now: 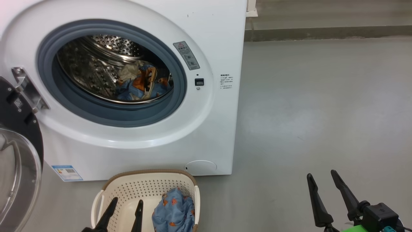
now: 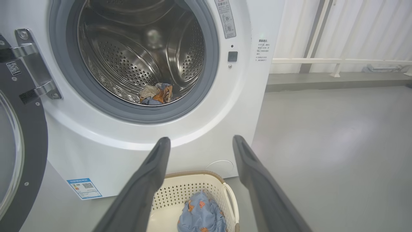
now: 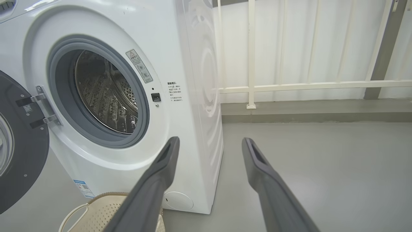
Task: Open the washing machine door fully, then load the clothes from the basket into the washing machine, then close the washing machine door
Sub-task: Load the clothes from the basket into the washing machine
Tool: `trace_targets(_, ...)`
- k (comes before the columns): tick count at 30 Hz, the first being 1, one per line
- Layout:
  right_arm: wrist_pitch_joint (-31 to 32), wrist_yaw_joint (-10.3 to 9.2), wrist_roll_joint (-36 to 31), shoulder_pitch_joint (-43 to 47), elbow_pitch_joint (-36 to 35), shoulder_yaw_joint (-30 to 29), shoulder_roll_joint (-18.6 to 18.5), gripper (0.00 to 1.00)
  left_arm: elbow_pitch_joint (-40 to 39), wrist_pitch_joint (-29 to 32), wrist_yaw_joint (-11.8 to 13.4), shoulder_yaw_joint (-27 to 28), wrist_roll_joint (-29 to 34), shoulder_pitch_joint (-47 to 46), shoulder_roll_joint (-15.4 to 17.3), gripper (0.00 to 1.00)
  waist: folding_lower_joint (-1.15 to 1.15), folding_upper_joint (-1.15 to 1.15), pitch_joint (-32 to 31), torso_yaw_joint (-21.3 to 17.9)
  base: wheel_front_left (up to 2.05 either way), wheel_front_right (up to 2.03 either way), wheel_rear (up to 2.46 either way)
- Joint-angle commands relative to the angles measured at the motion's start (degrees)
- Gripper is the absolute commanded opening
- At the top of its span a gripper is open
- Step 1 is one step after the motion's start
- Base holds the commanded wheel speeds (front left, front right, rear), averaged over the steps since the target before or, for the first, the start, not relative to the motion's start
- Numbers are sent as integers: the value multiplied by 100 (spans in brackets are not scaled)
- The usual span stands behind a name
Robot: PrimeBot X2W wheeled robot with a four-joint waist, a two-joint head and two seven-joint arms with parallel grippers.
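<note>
1. Blue printed clothes [image 1: 173, 209] lie in the cream perforated plastic basket [image 1: 145, 173], just right of the wide, empty left claw [image 1: 127, 201].
2. Ahead of it, the white front-loading washing machine [image 1: 219, 32] stands open, its black-ringed glass door [image 1: 30, 129] hanging left.
3. Wide and empty too, the right claw [image 1: 322, 174] hangs over grey floor [image 1: 322, 96].

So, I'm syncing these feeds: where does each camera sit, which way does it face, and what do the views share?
Head view: on the head, facing forward and down at the washing machine and basket; left gripper and right gripper show.
Left wrist view: on that wrist, facing into the drum; its fingers show.
Right wrist view: on that wrist, facing the machine's front and side; its fingers show.
All share the drum and basket.
</note>
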Motion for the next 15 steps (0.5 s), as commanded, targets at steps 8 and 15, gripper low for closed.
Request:
trace_targets(8, -66, 9, 52, -77, -110, 177, -32, 100, -90, -36, -49, 279, 71, -90, -17, 100, 0, 0, -63, 72, 0, 0, 0)
trace_targets(15, -69, 9, 64, -50, -97, 212, -32, 100, -65, -36, -90, 316, 129, -78, -43, 100, 0, 0, -75, 84, 0, 0, 0)
